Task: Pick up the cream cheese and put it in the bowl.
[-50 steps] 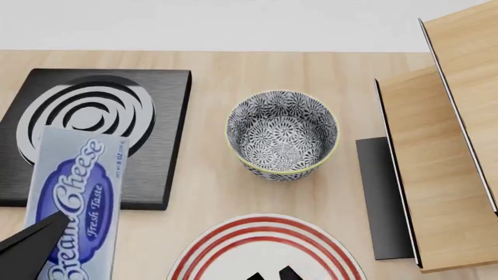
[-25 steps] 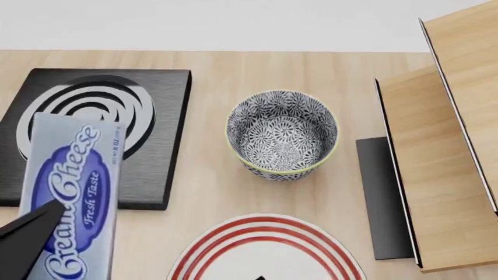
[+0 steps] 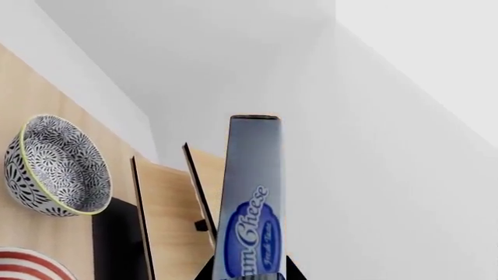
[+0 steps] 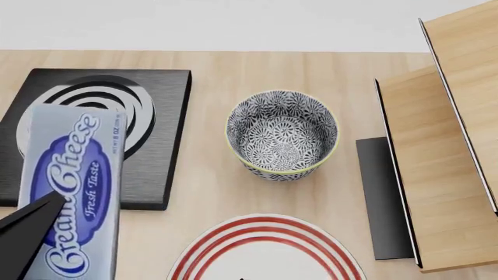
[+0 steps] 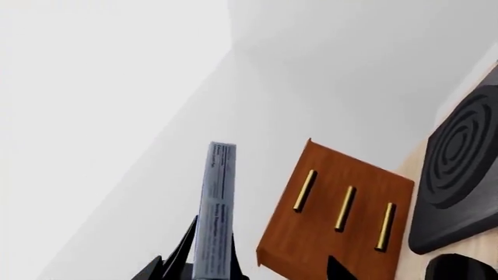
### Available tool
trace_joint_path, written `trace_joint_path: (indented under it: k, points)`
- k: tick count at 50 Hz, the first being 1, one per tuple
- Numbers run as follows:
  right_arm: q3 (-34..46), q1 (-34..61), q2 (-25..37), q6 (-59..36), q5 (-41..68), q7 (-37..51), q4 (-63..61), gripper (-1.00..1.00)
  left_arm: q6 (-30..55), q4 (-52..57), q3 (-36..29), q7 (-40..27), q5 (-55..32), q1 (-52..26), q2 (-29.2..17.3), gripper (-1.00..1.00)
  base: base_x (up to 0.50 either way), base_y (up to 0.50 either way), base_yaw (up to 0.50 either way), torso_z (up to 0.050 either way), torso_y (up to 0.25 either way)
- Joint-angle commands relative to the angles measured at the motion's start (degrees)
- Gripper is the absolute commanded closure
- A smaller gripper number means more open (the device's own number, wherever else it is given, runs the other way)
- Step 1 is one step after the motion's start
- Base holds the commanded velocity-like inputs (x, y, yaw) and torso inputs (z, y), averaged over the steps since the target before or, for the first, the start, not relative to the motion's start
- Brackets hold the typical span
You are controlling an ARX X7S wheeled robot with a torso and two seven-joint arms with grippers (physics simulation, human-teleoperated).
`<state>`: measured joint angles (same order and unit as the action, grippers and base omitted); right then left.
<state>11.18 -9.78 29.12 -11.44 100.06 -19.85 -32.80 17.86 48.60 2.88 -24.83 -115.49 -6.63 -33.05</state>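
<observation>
The cream cheese (image 4: 74, 181) is a flat grey-blue box with a dark blue oval, held in the air over the near left of the table, in front of the black burner. My left gripper (image 4: 53, 211) is shut on its lower end, and one dark finger (image 4: 23, 236) lies across its face. The left wrist view shows the cream cheese (image 3: 251, 198) standing up between the left gripper's (image 3: 249, 275) two fingers. The blue-and-white bowl (image 4: 281, 129) sits empty at the table's middle, to the right of the box. My right gripper (image 5: 241, 272) is open and holds nothing.
A black burner plate (image 4: 151, 146) with white rings lies at the left, partly behind the box. A white plate with red rings (image 4: 265, 248) sits near the front edge. A wooden cabinet (image 4: 435, 169) stands at the right with a black slab (image 4: 381, 198) beside it.
The box has moved away from me, toward the burner, with the left gripper still on it. The right gripper's tips have dropped below the head view's bottom edge.
</observation>
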Motion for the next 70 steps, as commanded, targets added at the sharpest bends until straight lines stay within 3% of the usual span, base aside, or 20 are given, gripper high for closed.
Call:
trace_joint_path:
  k: [1, 70]
  points:
    - [1.62, 1.80, -0.80, -0.78, -0.33, 0.39, 1.87, -1.00, -0.83, 0.71, -1.27, -1.47, -0.83, -1.50, 1.43, 1.00, 0.00, 0.00, 0.00, 0.000, 0.000]
    - [7.65, 6.04, -1.99, -4.20, -3.53, 4.46, -1.86, -1.00, 2.15, 0.28, -8.42, -2.88, 4.71, -5.16, 5.18, 1.00, 0.00, 0.00, 0.00, 0.000, 0.000]
